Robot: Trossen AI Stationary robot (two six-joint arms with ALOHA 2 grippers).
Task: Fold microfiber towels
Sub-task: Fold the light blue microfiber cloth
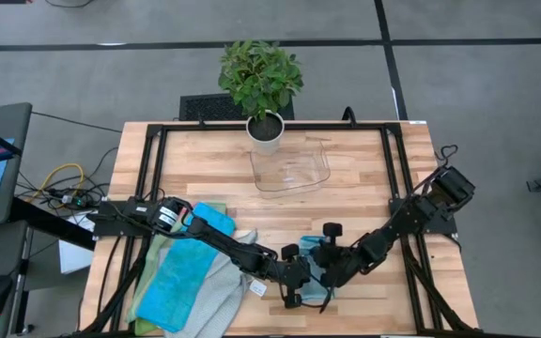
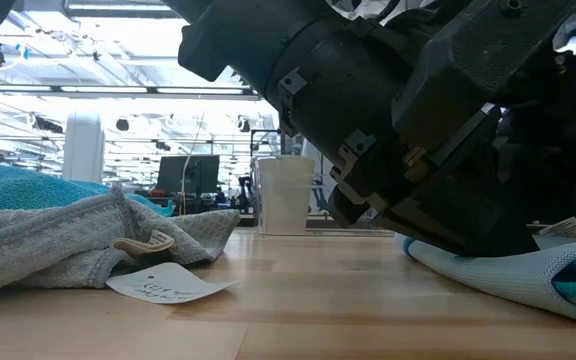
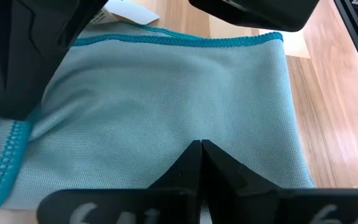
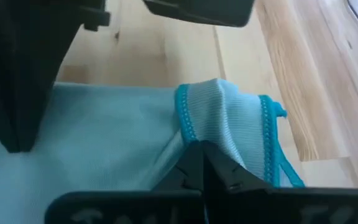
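Observation:
A light grey towel with teal edging [image 1: 316, 284] lies on the wooden table near its near edge. It also shows in the low view [image 2: 508, 272]. My left gripper [image 1: 299, 275] comes in from the table's left and my right gripper [image 1: 332, 270] from the right. They meet over this towel. Both are shut on it, as the left wrist view [image 3: 201, 148] and the right wrist view [image 4: 201, 149] show. Most of the towel lies flat on the wood. My left gripper's shut fingers meet on the towel's flat face [image 3: 197, 134], and the cloth spreads ahead of them to its teal far hem. The fingers hide whether they pinch a layer or only press on it. My right gripper pinches a raised, bunched fold of the towel at its teal-stitched hem [image 4: 194, 124] between its two fingers. The fold stands up from the cloth, and the rest of the towel lies on the table.
A pile of towels, bright blue, grey and green [image 1: 191, 282], lies at the near left, with a white tag [image 2: 163, 285] on the wood beside it. A clear plastic tray [image 1: 294, 169] and a potted plant [image 1: 265, 130] stand at the far middle.

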